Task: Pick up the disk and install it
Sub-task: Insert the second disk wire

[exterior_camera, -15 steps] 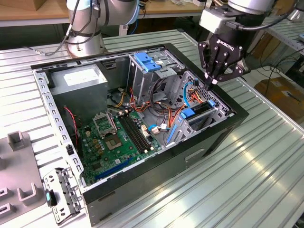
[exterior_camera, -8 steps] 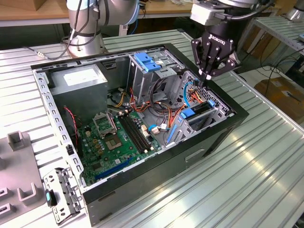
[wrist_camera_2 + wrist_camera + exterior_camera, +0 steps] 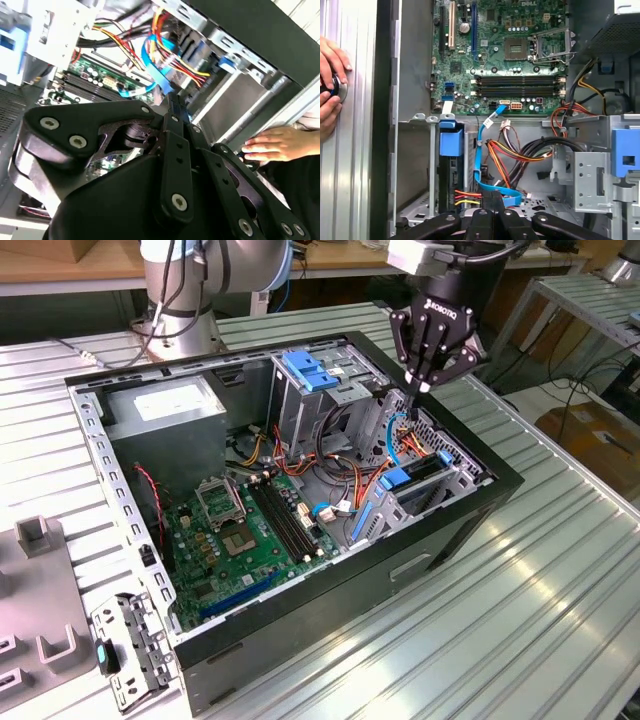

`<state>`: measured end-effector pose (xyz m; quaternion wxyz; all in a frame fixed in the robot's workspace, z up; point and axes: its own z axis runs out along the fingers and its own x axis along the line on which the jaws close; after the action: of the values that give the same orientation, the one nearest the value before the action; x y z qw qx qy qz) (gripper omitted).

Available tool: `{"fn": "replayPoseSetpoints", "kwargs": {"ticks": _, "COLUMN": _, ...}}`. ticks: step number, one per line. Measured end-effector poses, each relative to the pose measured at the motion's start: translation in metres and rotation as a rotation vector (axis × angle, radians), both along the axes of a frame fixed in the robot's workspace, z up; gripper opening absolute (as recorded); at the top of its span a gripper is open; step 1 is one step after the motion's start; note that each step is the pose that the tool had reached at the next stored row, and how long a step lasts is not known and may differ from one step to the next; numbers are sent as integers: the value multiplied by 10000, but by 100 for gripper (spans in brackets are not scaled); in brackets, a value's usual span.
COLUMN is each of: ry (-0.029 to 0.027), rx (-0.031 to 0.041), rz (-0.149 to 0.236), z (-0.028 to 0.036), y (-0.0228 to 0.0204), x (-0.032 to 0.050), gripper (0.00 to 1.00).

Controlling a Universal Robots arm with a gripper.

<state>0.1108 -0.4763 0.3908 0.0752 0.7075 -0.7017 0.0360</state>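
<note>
The open black computer case [image 3: 470,515] lies on its side on the ribbed metal table. What looks like the disk [image 3: 428,470] stands on edge in the drive bay at the exterior view's right. Its dark edge [image 3: 451,180] and blue rail [image 3: 451,142] show, while its label is hidden. Red and yellow power wires [image 3: 467,197] run to it. My gripper [image 3: 418,390] hangs just above the bay with its fingers pressed together, shut. In both wrist views its fingertips [image 3: 175,105] sit close over the blue data cable [image 3: 480,165].
A person's hands [image 3: 330,95] rest on the table beside the case wall. Inside are the green motherboard [image 3: 245,530], a grey power supply [image 3: 165,405] and a drive cage with a blue handle [image 3: 310,370]. A loose metal bracket [image 3: 130,650] lies at the exterior view's left.
</note>
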Motion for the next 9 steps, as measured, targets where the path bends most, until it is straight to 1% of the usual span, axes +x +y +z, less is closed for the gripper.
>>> {"fn": "replayPoseSetpoints", "kwargs": {"ticks": 1, "ry": 35, "rx": -16, "rz": 0, "z": -12, "y": 29, "x": 7, "gripper": 11}}
{"fn": "replayPoseSetpoints", "kwargs": {"ticks": 3, "ry": 48, "rx": -109, "rz": -1, "z": -32, "y": 52, "x": 7, "gripper": 11}}
{"fn": "replayPoseSetpoints", "kwargs": {"ticks": 5, "ry": 50, "rx": -262, "rz": -1, "z": -51, "y": 61, "x": 8, "gripper": 11}}
{"fn": "replayPoseSetpoints", "kwargs": {"ticks": 7, "ry": 50, "rx": -453, "rz": -1, "z": -64, "y": 65, "x": 10, "gripper": 11}}
{"fn": "replayPoseSetpoints", "kwargs": {"ticks": 8, "ry": 50, "rx": -576, "rz": -2, "z": -72, "y": 71, "x": 13, "gripper": 11}}
{"fn": "replayPoseSetpoints", "kwargs": {"ticks": 9, "ry": 50, "rx": -668, "rz": -1, "z": -78, "y": 82, "x": 15, "gripper": 17}}
